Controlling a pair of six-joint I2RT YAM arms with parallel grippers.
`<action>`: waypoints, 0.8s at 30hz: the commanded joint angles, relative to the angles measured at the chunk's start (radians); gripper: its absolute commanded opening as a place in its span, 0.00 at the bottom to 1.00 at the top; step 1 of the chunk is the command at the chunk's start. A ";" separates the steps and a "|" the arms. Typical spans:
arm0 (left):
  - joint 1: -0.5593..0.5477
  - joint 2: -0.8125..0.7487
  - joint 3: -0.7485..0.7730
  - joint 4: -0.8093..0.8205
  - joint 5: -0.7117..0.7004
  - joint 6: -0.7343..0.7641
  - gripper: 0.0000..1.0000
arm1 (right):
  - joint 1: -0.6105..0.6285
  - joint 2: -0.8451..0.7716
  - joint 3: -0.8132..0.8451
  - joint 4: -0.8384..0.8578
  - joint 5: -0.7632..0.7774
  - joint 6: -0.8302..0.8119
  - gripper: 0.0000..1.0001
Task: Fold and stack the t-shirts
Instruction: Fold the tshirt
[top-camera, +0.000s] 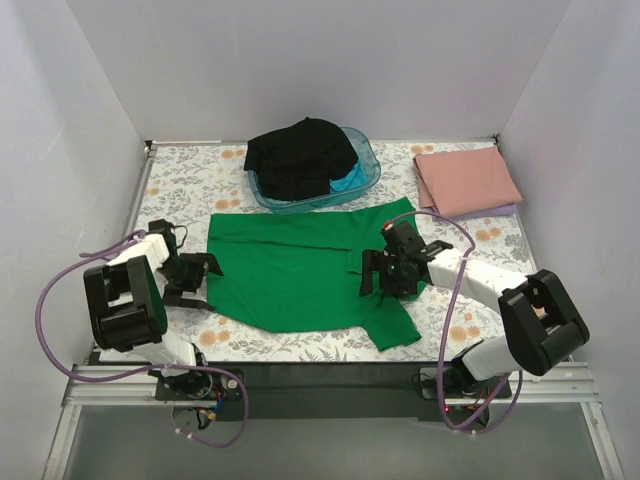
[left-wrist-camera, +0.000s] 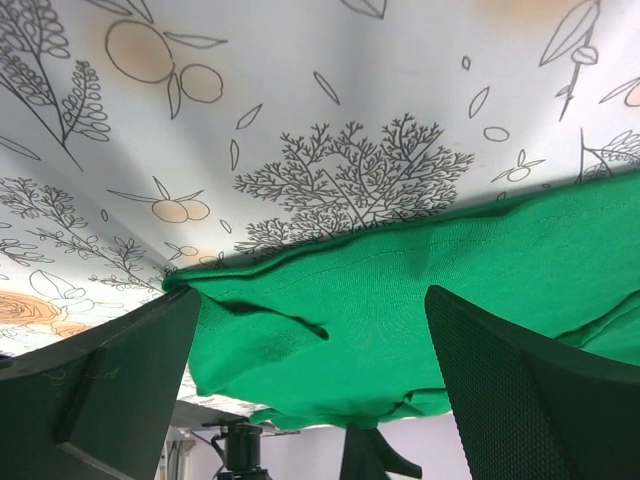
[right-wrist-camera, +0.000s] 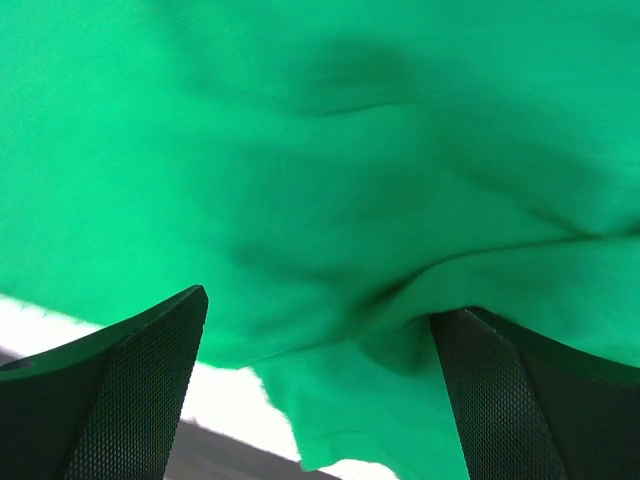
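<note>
— Green t-shirt (top-camera: 300, 275): where does it lie?
— Laid out with its far side folded over, in the middle of the table cover (top-camera: 190, 180), between the two arms. One sleeve points to the near right, the other is folded in on top of the shirt.
— And the left gripper (top-camera: 203, 282)?
— Low at the shirt's left edge. Its wrist camera shows both fingers (left-wrist-camera: 110, 380) spread wide, with the green hem lying between them and not pinched.
— The right gripper (top-camera: 368, 275)?
— Over the shirt's right part, near the sleeves. Its fingers stand apart as well, above rumpled green cloth, and it grips nothing.
— The other tees?
— A black t-shirt (top-camera: 300, 155) is heaped in the blue plastic tub (top-camera: 368, 165) at the far edge, and a turquoise t-shirt (top-camera: 348, 183) peeps out under it. A dusty pink t-shirt (top-camera: 465, 178) lies folded at the far right, on a lilac t-shirt (top-camera: 507, 211) of which only an edge shows.
— The surface?
— Pale cloth printed with grey sprigs, leaves and orange blossoms. It is faintly creased close to the left gripper.
— The room?
— Plain white walls (top-camera: 300, 60) close in three sides. A dark rail (top-camera: 320, 375) runs along the near edge, where the arm bases sit, and lilac cables (top-camera: 45, 300) loop beside each arm.
</note>
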 joint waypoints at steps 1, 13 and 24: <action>0.022 0.044 -0.017 0.303 -0.234 0.052 0.96 | -0.044 0.039 0.029 -0.191 0.295 0.047 0.98; 0.025 -0.188 0.014 0.182 -0.185 0.043 0.96 | -0.157 -0.208 0.045 -0.269 0.194 -0.051 0.98; 0.025 -0.438 -0.136 0.102 -0.100 0.052 0.96 | -0.089 -0.489 -0.128 -0.242 -0.060 0.007 0.98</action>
